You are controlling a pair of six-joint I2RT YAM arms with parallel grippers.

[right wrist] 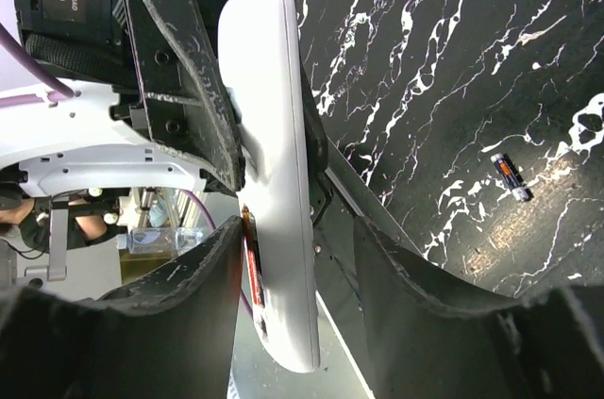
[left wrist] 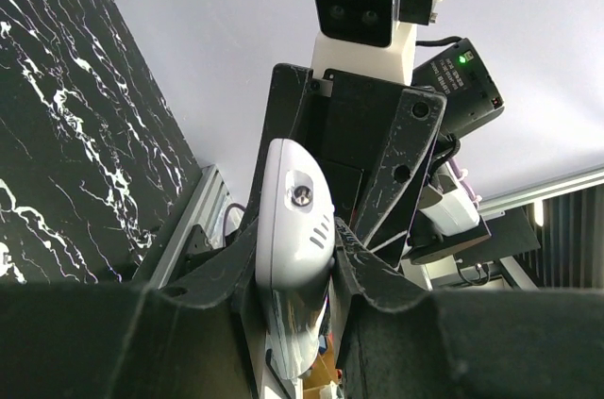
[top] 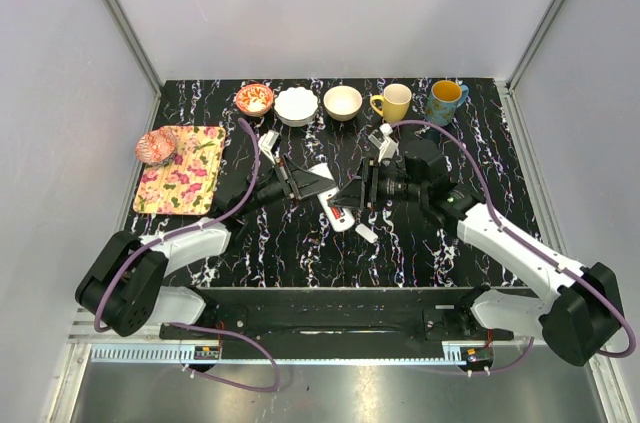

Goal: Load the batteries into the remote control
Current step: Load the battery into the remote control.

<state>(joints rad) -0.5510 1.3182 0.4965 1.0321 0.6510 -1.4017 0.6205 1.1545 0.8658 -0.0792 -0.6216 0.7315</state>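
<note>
Above the middle of the black marbled counter [right wrist: 453, 59], the left claw [left wrist: 294, 276] is clenched on the white remote control [left wrist: 293, 220], one finger pressed to each long side, and holds it clear of the surface. The right claw [right wrist: 294, 257] faces it from the other side, released and about half spread. Its fingers [right wrist: 396, 267] straddle the free end of the remote without closing on it, and a gap shows on one side. A reddish-orange battery [right wrist: 251, 257] shows along the remote's edge, close against the other right finger. A loose battery [right wrist: 510, 177], dark with an orange band, lies on the counter well apart from both claws.
</note>
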